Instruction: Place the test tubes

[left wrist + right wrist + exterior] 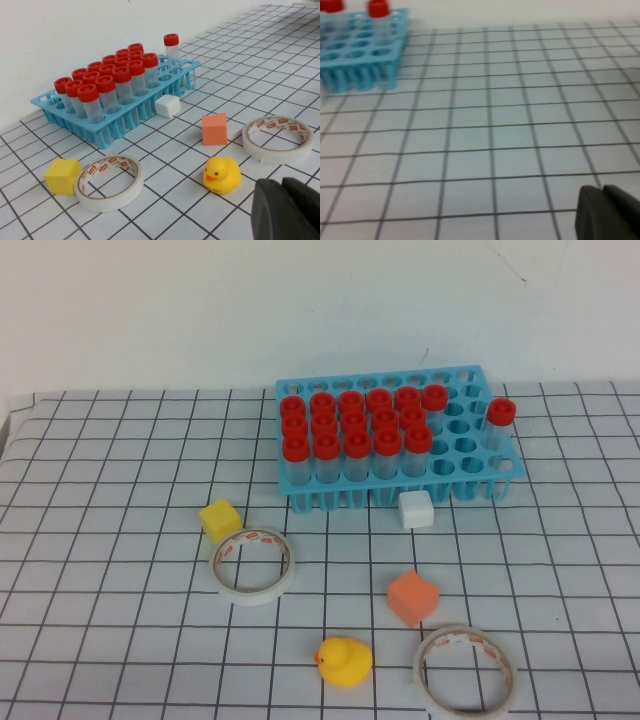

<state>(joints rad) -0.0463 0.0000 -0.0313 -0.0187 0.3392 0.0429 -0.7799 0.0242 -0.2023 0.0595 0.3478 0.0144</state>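
A blue tube rack [470, 455] stands at the back of the gridded table, also seen in the left wrist view [75, 125] and the right wrist view [365, 65]. Several red-capped test tubes [355, 435] fill its left part, and one lone tube [500, 420] stands at its right edge. Neither arm shows in the high view. My left gripper [281, 187] is shut and holds nothing, hovering near the yellow duck [221, 175]. My right gripper [602, 192] is shut and holds nothing over bare table, well away from the rack.
In front of the rack lie a white cube [416, 510], a yellow cube [220, 520], an orange cube [413, 597], a yellow duck [345, 661] and two tape rolls [253, 564] [467, 670]. A white wall rises behind the table.
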